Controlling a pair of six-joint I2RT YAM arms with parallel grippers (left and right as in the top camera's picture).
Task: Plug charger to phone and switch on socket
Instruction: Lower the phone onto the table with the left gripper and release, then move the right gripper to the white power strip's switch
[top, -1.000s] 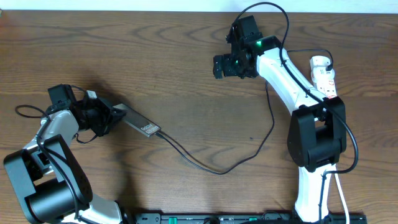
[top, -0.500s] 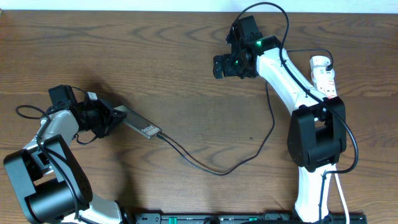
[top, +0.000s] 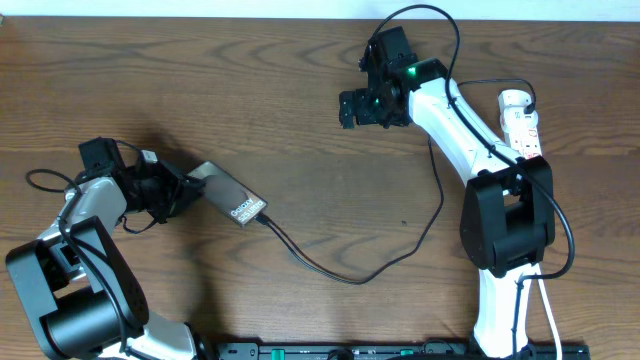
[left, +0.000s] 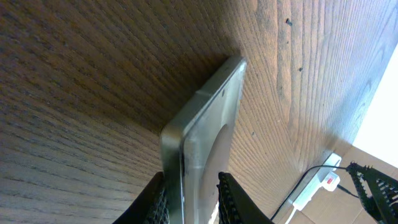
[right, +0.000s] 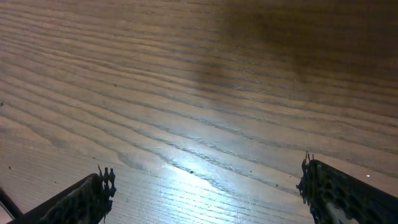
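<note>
The bronze-brown phone (top: 230, 196) lies at the left of the wooden table, tilted on its edge. My left gripper (top: 178, 190) is partly open around its left end; in the left wrist view the phone (left: 205, 134) stands edge-on between the fingers (left: 189, 202). The black charger cable (top: 350, 272) runs from the phone's right end in a loop across the table toward the right arm; its plug tip sits at the phone's end. The white socket strip (top: 520, 122) lies at the far right, also in the left wrist view (left: 317, 186). My right gripper (top: 362, 108) is open and empty over bare wood (right: 205, 193).
The right arm's base (top: 505, 225) stands at the right, with its own black cable arching over the arm. The left arm's base (top: 70, 290) stands at the lower left. A black rail runs along the front edge.
The phone has rolled a little, showing more of its face, and the cable end moved with it. The right gripper shifted slightly left.
</note>
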